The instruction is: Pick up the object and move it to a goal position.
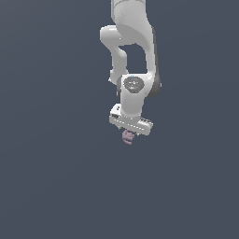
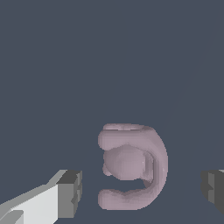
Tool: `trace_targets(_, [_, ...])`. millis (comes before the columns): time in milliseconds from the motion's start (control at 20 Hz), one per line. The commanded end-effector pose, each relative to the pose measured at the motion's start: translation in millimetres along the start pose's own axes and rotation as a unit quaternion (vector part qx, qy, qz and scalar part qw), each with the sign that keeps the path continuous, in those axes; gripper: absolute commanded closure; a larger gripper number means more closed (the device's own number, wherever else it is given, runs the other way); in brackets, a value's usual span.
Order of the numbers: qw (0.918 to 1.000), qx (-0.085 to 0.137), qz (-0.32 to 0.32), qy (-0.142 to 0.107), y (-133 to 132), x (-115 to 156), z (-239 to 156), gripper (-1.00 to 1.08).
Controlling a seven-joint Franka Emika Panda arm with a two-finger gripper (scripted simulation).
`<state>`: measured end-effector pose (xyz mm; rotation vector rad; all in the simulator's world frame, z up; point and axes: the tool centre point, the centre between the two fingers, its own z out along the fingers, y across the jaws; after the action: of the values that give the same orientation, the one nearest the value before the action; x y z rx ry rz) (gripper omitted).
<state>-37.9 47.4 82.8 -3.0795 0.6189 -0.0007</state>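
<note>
Approaching for grasp: gripper [image 2: 141, 190] spread wide, holding nothing, pads clear of object [image 2: 131, 166] on both sides. Object sits between fingers, directly under hand. Next: close squarely, then lift toward goal.

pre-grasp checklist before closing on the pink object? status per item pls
1. Gripper open: ok, fingers spread.
2. Object between the fingers: ok in the wrist view.
3. Pads clear of object: ok, a gap shows on both sides.
4. Object centred between fingers: ok, roughly.
5. Finger depth on object: cannot tell; in the exterior view the hand hides most of it.
6. Goal position visible: not ok, no marker in either view.
</note>
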Motion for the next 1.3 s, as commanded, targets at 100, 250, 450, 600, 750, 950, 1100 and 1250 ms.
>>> trace_targets(100, [1.0, 0.0, 0.001, 0.0, 1, -1, 20, -0.92])
trace_targets(250, [1.0, 0.0, 0.001, 0.0, 1, -1, 33, -0.92])
trace_targets(450, [1.0, 0.0, 0.002, 0.0, 0, -1, 42, -0.92])
trace_targets(600, [1.0, 0.0, 0.002, 0.0, 0, -1, 43, 1.08])
trace_targets(750, [1.0, 0.0, 0.002, 0.0, 0, -1, 43, 1.08])
trace_targets(950, [1.0, 0.0, 0.002, 0.0, 0, -1, 43, 1.08])
trace_targets(1100, [1.0, 0.0, 0.002, 0.0, 0, -1, 42, 1.08])
trace_targets(1250, [1.0, 0.0, 0.002, 0.0, 1, -1, 40, 1.08])
